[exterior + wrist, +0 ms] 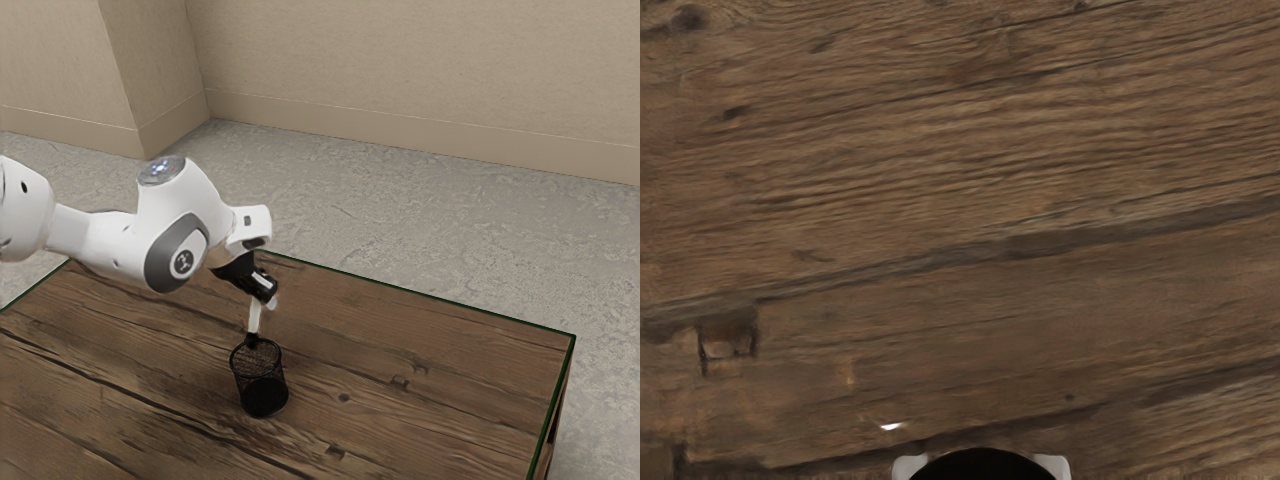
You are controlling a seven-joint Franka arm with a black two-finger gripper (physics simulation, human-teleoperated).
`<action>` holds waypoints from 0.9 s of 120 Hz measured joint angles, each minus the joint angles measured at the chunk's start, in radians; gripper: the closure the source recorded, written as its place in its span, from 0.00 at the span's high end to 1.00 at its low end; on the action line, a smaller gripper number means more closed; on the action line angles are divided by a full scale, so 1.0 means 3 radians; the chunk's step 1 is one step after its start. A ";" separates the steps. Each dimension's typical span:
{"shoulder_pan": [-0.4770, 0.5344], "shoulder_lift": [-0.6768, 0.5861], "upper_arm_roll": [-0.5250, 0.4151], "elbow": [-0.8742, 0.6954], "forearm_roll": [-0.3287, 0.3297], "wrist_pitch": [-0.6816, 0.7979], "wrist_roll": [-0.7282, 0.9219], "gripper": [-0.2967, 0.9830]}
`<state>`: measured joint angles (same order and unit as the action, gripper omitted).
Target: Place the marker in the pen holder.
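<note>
At the middle of the exterior view, my gripper [263, 299] points down and is shut on the marker [254, 318], which hangs nearly upright, white with a dark lower tip. That tip meets the far rim of the black mesh pen holder [262, 388] in the picture; whether it is over the opening or behind the rim I cannot tell. The holder stands upright below the hand. In the wrist view, the gripper [981, 468] has pale fingertips on both sides of the marker's dark rounded end [981, 463] at the lower edge.
The wooden table [440, 365] extends toward the exterior view's right, with its dark green-lined edge [450, 302] on the far side. Grey floor and beige walls lie beyond. A small bright glint [891, 427] shows on the wood in the wrist view.
</note>
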<state>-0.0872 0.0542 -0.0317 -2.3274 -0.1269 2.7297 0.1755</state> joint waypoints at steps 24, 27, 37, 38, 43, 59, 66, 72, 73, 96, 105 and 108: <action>0.0090 -0.0566 -0.0041 -0.0277 0.0013 -0.0047 -0.0008 0.18; 0.0079 -0.0662 -0.0055 -0.0368 0.0014 -0.0055 -0.0010 0.18; 0.0036 -0.0762 -0.0167 -0.0498 0.0006 -0.0063 -0.0020 0.18; 0.0032 -0.0763 -0.0175 -0.0503 0.0005 -0.0062 -0.0021 0.18; 0.0020 -0.0764 -0.0203 -0.0519 0.0000 -0.0059 -0.0025 0.18; -0.0003 -0.0701 -0.0225 -0.0528 -0.0017 -0.0025 -0.0039 0.18; -0.0011 -0.0667 -0.0238 -0.0527 -0.0029 -0.0003 -0.0044 0.18; -0.0032 -0.0597 -0.0269 -0.0524 -0.0040 0.0030 -0.0049 0.18; -0.0037 -0.0582 -0.0273 -0.0523 -0.0042 0.0039 -0.0050 0.18; -0.0068 -0.0429 -0.0302 -0.0512 -0.0084 0.0182 -0.0038 0.30; -0.0067 -0.0444 -0.0299 -0.0512 -0.0105 0.0199 -0.0017 0.43; -0.0066 -0.0471 -0.0299 -0.0512 -0.0108 0.0198 -0.0010 0.47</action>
<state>-0.1071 -0.0870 -0.1214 -2.4809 -0.1594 2.7892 0.1725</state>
